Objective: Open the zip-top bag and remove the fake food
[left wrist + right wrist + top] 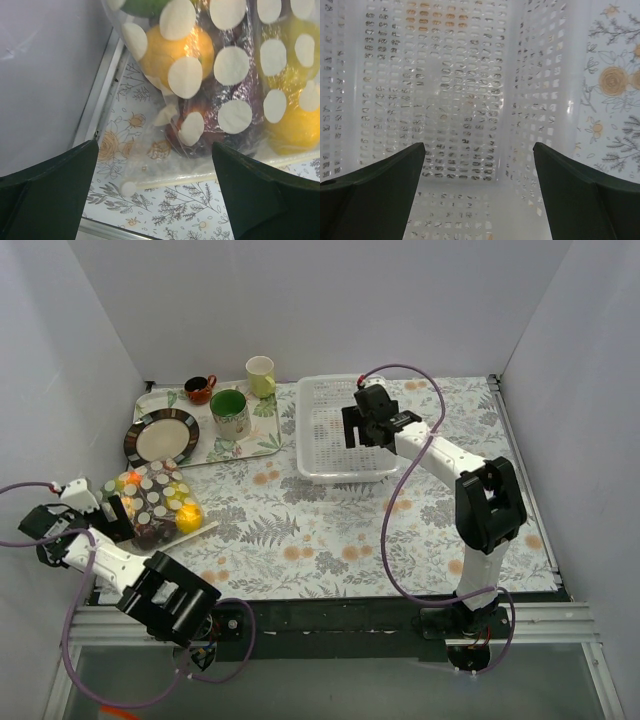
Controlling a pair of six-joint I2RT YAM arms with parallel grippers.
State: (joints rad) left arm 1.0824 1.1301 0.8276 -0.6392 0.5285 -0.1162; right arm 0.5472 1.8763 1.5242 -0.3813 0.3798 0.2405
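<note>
The clear polka-dot zip-top bag (155, 502) lies at the table's left side, full of fake food: an orange piece (172, 52), a yellow lemon (295, 130) and dark purple pieces (215, 107). Its zip strip (200, 177) with a white slider (129, 188) lies shut on the cloth. My left gripper (112, 508) is open, hovering just left of the bag, its fingers either side of the zip end in the left wrist view (155, 192). My right gripper (362, 430) is open and empty above the white basket (312, 455).
A tray (268, 443) at the back left holds a striped plate (161, 437), a green-lined mug (231, 414), a red cup (200, 389) and a pale yellow cup (260, 376). The grey side wall (45, 75) and a metal table rail (97, 95) stand close to my left gripper.
</note>
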